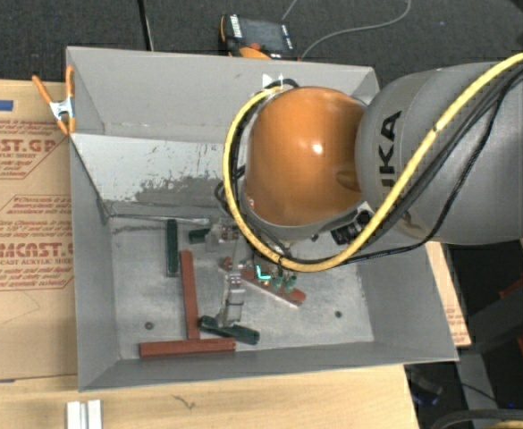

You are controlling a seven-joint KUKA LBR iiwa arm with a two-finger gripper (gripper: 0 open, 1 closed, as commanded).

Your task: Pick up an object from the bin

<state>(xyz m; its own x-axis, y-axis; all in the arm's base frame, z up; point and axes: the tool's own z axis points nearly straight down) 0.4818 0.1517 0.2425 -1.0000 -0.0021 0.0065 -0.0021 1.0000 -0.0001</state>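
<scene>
"KA" legible on my arm [395, 150]. My tool [233, 307] at centre of bin [136, 164]; spread or pressed together, cannot tell. Dark green bar [230, 331] just below it in frame. Second green bar [172, 247] further left. Two red-brown bars [189, 293], lower left.

Grey bin [145, 302] floor: three red-brown bars [189, 298], three dark green pieces [172, 248].

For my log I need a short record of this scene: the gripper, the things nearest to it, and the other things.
gripper: down near the middle of the bin
nearest thing: dark green piece, just below it in the view
beside it: long red-brown bar, toward the view's left
others: lower red-brown bar; slanting red-brown bar; two dark green pieces
</scene>
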